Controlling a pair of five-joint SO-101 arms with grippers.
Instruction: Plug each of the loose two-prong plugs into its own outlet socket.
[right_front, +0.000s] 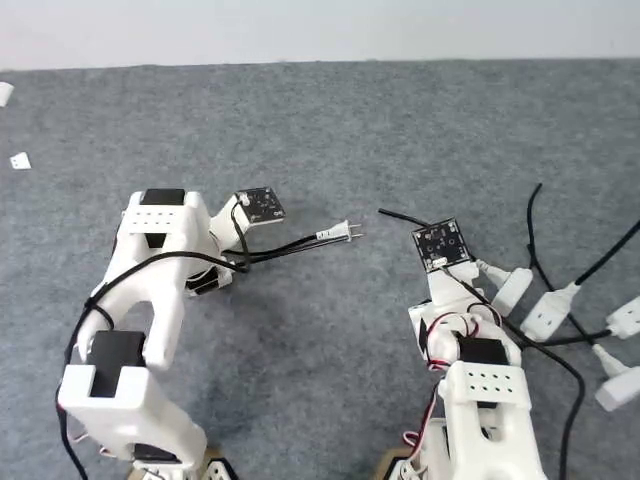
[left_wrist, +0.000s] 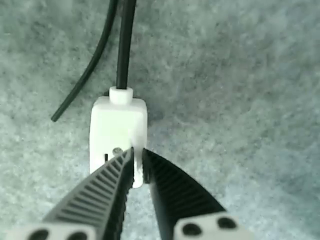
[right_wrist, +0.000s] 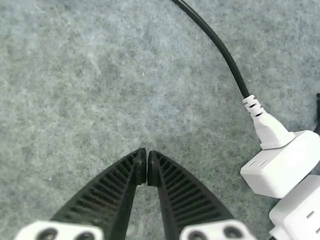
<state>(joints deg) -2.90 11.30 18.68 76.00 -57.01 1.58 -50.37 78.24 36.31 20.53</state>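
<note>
A loose two-prong plug (right_front: 338, 234) lies mid-table, its black cable running back under the left arm (right_front: 160, 260). In the left wrist view my left gripper (left_wrist: 137, 156) is slightly open. Its tips lie over the near end of a white outlet socket (left_wrist: 118, 132) with a black cable. The right arm (right_front: 480, 380) stands at the lower right. My right gripper (right_wrist: 146, 159) is shut on nothing, over bare carpet. Beside it a white plug (right_wrist: 270, 131) sits in a white socket (right_wrist: 282, 170).
Several white outlet sockets with black cables lie at the table's right side (right_front: 550, 310), (right_front: 625, 317), (right_front: 618, 385). A thin black cable end (left_wrist: 80, 85) lies beside the left socket. Grey carpet (right_front: 330, 130) covers the table; small white scraps (right_front: 20, 160) lie at the far left.
</note>
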